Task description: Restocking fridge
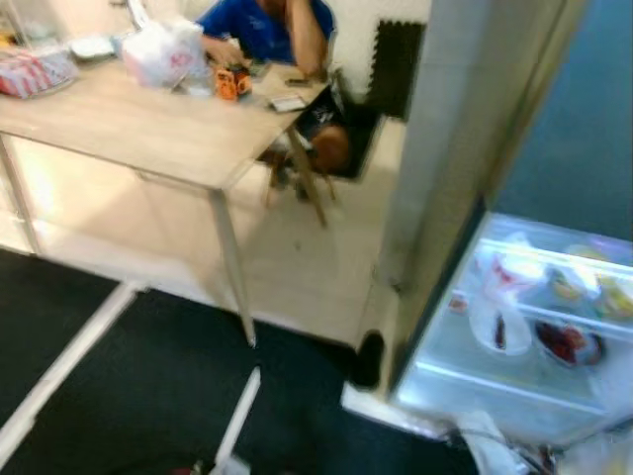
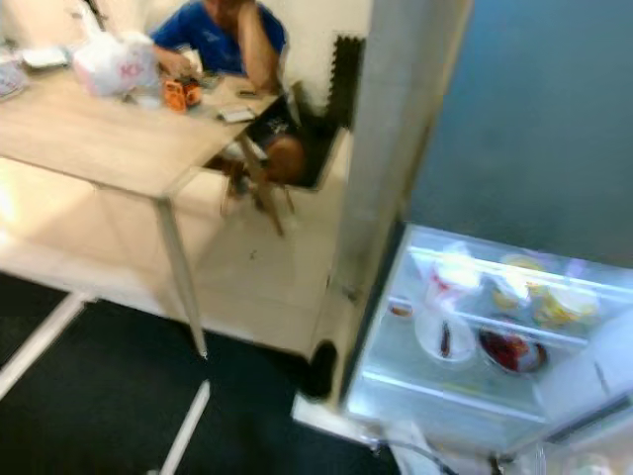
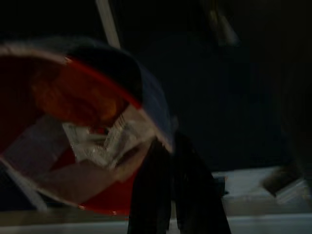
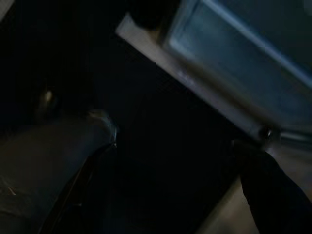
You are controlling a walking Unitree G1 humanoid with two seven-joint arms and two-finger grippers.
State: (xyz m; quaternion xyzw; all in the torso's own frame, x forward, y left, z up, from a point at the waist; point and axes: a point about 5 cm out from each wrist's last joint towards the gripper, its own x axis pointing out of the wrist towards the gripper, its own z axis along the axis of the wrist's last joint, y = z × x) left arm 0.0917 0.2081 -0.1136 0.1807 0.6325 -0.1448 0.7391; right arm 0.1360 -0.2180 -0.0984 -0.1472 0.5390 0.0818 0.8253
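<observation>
The fridge's lit lower compartment stands open at the lower right. Its shelves hold a white bag, a dish of red food and yellowish items. Above it is the fridge's closed teal front. In the dark left wrist view, my left gripper has its two black fingers close together on the rim of an open red, white and blue bucket. In the right wrist view, my right gripper hangs over the dark floor near the fridge's base, fingers wide apart and empty.
A pale upright panel stands left of the fridge opening. A wooden table at the left carries a plastic bag and small items; a person in blue sits behind it. A dark mat with white strips lies below.
</observation>
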